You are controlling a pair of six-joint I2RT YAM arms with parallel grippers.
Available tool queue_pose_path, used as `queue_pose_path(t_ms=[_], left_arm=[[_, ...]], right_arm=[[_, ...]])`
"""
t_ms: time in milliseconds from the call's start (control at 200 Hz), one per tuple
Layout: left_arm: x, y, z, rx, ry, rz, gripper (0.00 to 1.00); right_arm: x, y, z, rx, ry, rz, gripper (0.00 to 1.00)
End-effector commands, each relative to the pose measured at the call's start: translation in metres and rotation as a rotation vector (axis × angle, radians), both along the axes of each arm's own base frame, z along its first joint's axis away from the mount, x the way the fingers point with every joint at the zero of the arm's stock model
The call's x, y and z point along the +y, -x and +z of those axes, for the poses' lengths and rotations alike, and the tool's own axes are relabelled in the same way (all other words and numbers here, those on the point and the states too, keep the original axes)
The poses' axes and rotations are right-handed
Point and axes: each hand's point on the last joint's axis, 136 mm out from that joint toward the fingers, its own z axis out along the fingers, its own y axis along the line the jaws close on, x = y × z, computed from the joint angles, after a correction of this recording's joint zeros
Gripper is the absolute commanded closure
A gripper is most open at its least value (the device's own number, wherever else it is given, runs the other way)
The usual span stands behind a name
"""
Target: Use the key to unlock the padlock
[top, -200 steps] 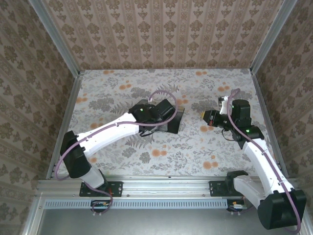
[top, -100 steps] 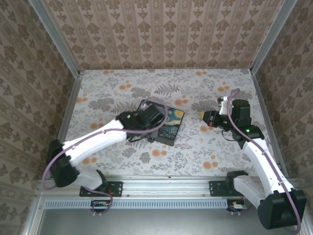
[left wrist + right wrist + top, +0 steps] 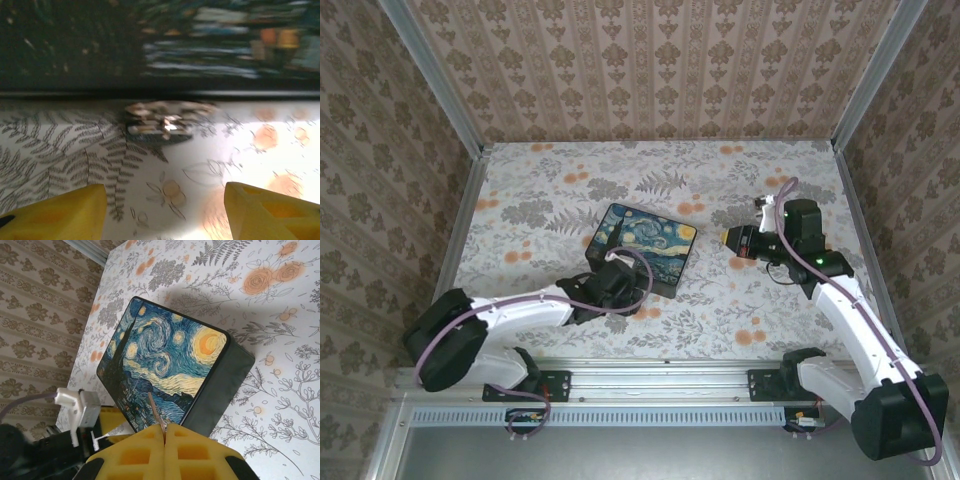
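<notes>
Left wrist view: a small silvery metal padlock (image 3: 160,120), blurred, hangs over the flowered white tablecloth (image 3: 60,150) from the side of the dark rectangular box with starry-night painted lid (image 3: 642,238). The left gripper (image 3: 164,202) hangs near it, jaws wide apart, holding nothing. The right gripper (image 3: 165,435), off to the side, pinches a thin metal key (image 3: 155,412).

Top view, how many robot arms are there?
2. The left arm stretches low toward the painted box's near edge; the right arm reaches in from the right of it. None looks hidden.
</notes>
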Motion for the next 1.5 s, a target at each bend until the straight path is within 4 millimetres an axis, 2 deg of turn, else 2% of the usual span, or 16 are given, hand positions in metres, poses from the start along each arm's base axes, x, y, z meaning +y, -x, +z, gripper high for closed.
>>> queue_pose_path(t_ms=[0,185,370,555,650,925,1050,1310,1495], left_arm=[[-0.014,-0.024,0.007,-0.084,0.094,0.004,0.37],[-0.023,-0.031,-0.005,-0.092,0.084,-0.031,0.4],[-0.024,-0.034,-0.008,-0.093,0.066,-0.032,0.56],[-0.024,-0.033,-0.003,-0.106,0.058,-0.045,0.71],[-0.022,-0.03,0.009,-0.106,0.039,-0.047,0.74],[-0.011,-0.015,0.062,-0.048,-0.045,-0.072,0.8],[-0.004,-0.002,0.08,0.064,-0.074,-0.069,0.81],[-0.007,0.033,0.123,0.336,-0.131,-0.151,0.84],[-0.015,0.03,0.149,0.436,-0.145,-0.156,0.85]], right_arm=[[0.003,-0.003,0.011,-0.023,-0.002,-0.015,0.99],[0.006,-0.004,0.01,-0.02,0.009,-0.015,0.99],[0.007,-0.005,0.009,-0.019,0.012,-0.011,0.99],[0.009,-0.004,0.006,-0.014,0.018,-0.007,0.99],[0.008,-0.002,0.003,-0.01,0.028,-0.006,0.99],[0.006,-0.002,0.002,-0.017,0.048,-0.011,0.99],[0.006,-0.004,0.008,-0.03,0.055,-0.007,0.99],[0.006,-0.004,0.024,-0.066,0.058,0.009,0.98],[0.007,0.0,0.022,-0.072,0.054,0.017,0.98]])
